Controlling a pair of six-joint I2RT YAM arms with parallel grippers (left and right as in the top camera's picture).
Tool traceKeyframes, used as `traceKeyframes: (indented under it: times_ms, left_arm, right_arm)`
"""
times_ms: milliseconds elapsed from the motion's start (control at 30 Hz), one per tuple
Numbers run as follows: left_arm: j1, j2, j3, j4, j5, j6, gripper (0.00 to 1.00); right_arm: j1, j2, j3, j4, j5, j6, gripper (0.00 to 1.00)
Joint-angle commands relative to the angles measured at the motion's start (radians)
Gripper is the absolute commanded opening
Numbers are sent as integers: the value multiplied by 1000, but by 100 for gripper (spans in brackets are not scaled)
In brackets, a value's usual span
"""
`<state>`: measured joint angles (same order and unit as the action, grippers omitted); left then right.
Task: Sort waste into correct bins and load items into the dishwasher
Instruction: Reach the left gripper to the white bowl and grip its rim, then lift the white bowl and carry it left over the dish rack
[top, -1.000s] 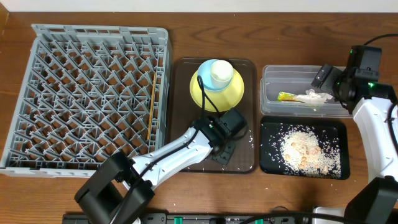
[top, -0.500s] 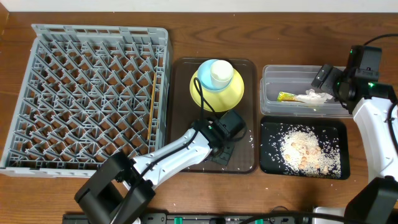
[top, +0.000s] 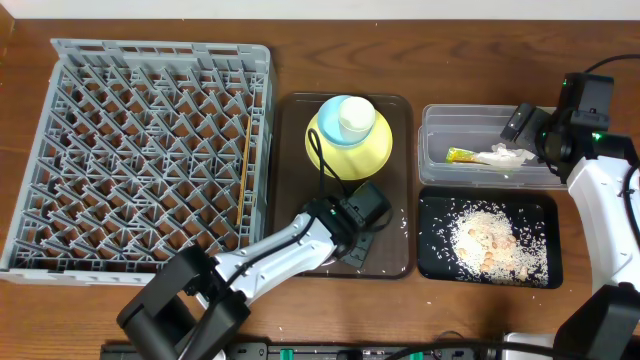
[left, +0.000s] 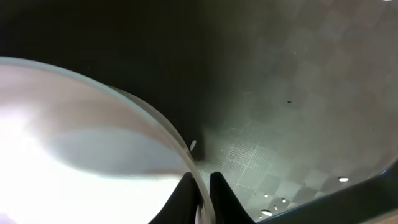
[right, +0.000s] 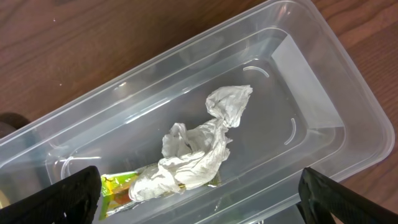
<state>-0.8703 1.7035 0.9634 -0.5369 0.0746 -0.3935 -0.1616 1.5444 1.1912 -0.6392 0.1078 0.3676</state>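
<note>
My left gripper (left: 199, 178) is shut on the thin rim of the small white bowl (left: 74, 155), low over the dark brown serving tray (top: 293, 160). From overhead the gripper (top: 357, 238) hides the bowl. The yellow plate (top: 372, 152) lies at the tray's far end with the light blue cup (top: 350, 118) on it. The chopsticks (top: 244, 165) lie in the grey dish rack (top: 140, 150). My right gripper (right: 199, 186) is open above the clear tub (right: 311, 112), which holds the white tissue (right: 199, 149) and the yellow-green wrapper (right: 118, 186).
The black tray (top: 435, 235) in front of the clear tub (top: 435, 145) holds a heap of rice crumbs (top: 490, 240). A few crumbs lie on the brown tray near my left gripper. The left arm's cable loops over the plate's front edge.
My left gripper has shifted a little toward the front of the brown tray. The right arm has not moved.
</note>
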Motion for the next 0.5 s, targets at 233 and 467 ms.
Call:
traceKeyframes:
  times_ms: [233,467]
  left_arm:
    - [5,-95,22,0,81,-6,7]
    - [196,-336,37,-1,454,39,7]
  right_arm:
    - [-8,-3,4,-2,4,6,99]
    - [-8,-3,4,-2,4,6,99]
